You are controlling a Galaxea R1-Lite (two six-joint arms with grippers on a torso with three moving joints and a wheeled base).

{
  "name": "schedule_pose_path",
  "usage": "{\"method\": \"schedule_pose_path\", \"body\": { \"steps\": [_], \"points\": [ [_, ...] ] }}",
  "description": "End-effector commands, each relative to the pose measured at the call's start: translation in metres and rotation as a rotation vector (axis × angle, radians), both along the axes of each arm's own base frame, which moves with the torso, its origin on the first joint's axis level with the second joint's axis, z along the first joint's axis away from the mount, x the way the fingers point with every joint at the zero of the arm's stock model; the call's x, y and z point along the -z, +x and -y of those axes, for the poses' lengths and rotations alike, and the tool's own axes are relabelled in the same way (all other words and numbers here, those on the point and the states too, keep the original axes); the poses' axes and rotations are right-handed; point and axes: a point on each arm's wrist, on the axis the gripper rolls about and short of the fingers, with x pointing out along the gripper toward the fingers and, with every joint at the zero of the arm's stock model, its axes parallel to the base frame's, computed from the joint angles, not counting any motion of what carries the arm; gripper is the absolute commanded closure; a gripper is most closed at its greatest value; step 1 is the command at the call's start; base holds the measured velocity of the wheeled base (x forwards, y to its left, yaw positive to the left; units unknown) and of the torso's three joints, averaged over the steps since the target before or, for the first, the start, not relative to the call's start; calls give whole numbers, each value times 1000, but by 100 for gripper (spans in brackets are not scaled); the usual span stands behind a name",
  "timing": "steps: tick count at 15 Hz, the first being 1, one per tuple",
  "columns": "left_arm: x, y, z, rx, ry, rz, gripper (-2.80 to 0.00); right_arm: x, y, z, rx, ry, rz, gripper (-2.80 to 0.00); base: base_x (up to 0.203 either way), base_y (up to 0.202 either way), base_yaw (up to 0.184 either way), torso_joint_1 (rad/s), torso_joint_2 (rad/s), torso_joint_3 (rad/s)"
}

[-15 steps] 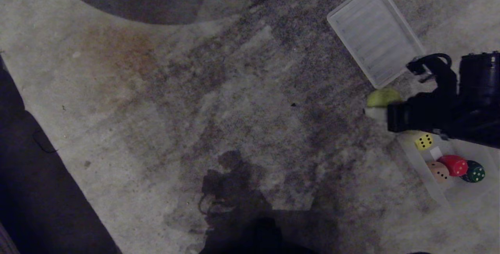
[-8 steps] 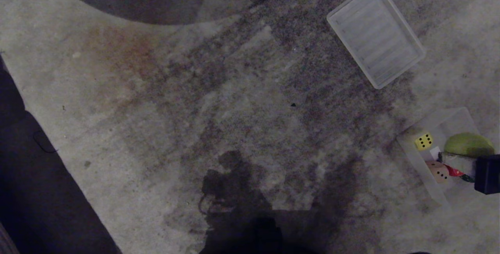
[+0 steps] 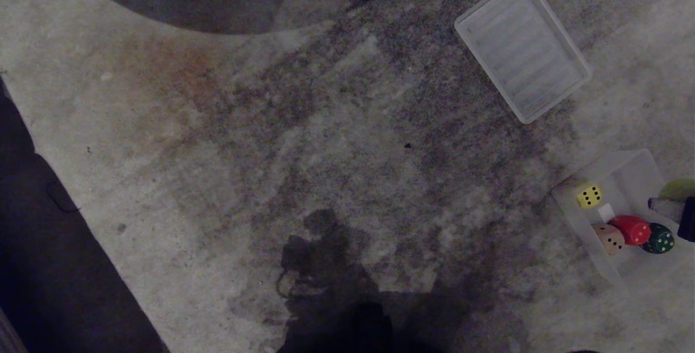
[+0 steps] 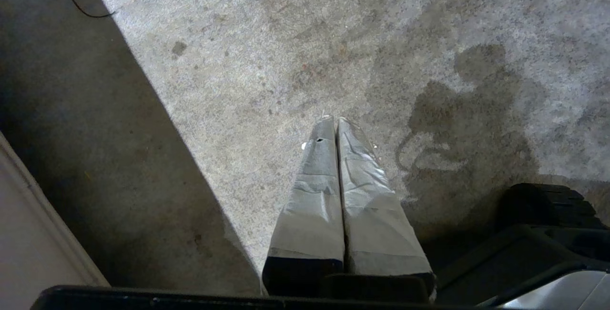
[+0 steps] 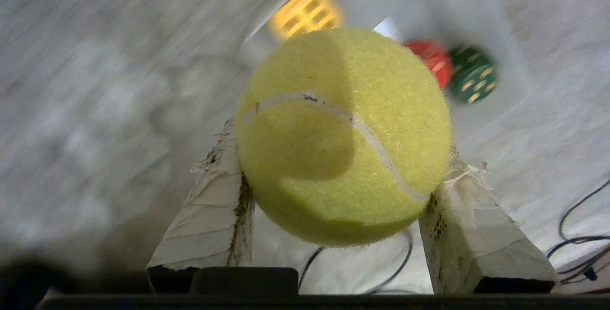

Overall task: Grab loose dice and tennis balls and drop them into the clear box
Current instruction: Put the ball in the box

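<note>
A yellow-green tennis ball point(image 5: 343, 133) is clamped between the taped fingers point(image 5: 209, 214) of my right gripper point(image 5: 340, 143). In the head view that gripper point(image 3: 680, 201) and the tennis ball point(image 3: 678, 187) show only at the right edge, above the far right side of the clear box point(image 3: 624, 165). Within the box's outline lie a yellow die point(image 3: 589, 196), a peach die point(image 3: 609, 237), a red die point(image 3: 631, 229) and a dark green die point(image 3: 659, 239). My left gripper point(image 4: 333, 121) hangs shut and empty over bare carpet.
A flat ribbed translucent tray point(image 3: 522, 48) lies on the carpet beyond the box. A dark strip of floor point(image 3: 32, 233) runs along the left. Black cables point(image 5: 581, 233) lie below the right gripper. The robot's shadow point(image 3: 326, 266) falls on the near carpet.
The right gripper has carried the tennis ball from beside the ribbed tray across the box to the head view's right edge. The dice, box and tray have not moved.
</note>
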Motion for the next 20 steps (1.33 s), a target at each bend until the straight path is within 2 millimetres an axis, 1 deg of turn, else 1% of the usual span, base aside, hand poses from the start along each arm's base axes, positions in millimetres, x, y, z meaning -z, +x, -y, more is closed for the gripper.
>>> {"method": "schedule_pose_path", "body": {
  "steps": [1, 3, 4, 6, 8, 9, 11, 16, 17, 18, 20],
  "points": [
    [0, 0, 0, 0, 0, -3, 0, 20, 31, 26, 58, 25, -56, 0, 0, 0, 0, 0, 0, 0],
    [0, 0, 0, 0, 0, -3, 0, 21, 44, 44, 104, 20, -42, 0, 0, 0, 0, 0, 0, 0],
    [0, 0, 0, 0, -1, -2, 0, 23, 47, 50, 119, 20, -47, 0, 0, 0, 0, 0, 0, 0],
    [0, 0, 0, 0, 0, -3, 0, 33, 52, 55, 127, 34, -81, 0, 0, 0, 0, 0, 0, 0],
    [0, 0, 0, 0, 0, -3, 0, 35, 54, 59, 140, 40, -88, 0, 0, 0, 0, 0, 0, 0],
    [0, 0, 0, 0, -1, -2, 0, 35, 55, 59, 139, 39, -88, -280, 0, 0, 0, 0, 0, 0],
    [0, 0, 0, 0, 0, -3, 0, 34, 54, 59, 137, 35, -84, -280, 0, 0, 0, 0, 0, 0],
    [0, 0, 0, 0, -1, -3, 0, 18, 40, 52, 136, 10, -26, -280, 0, 0, 0, 0, 0, 0],
    [0, 0, 0, 0, 0, -3, 0, 13, 34, 48, 134, 7, -8, -280, 0, 0, 0, 0, 0, 0],
    [0, 0, 0, 0, 0, -3, 0, 14, 25, 43, 130, 10, -6, -280, 0, 0, 0, 0, 0, 0],
    [0, 0, 0, 0, -1, -2, 0, 22, 8, 32, 121, 19, -26, -280, 0, 0, 0, 0, 0, 0]
  ]
}}
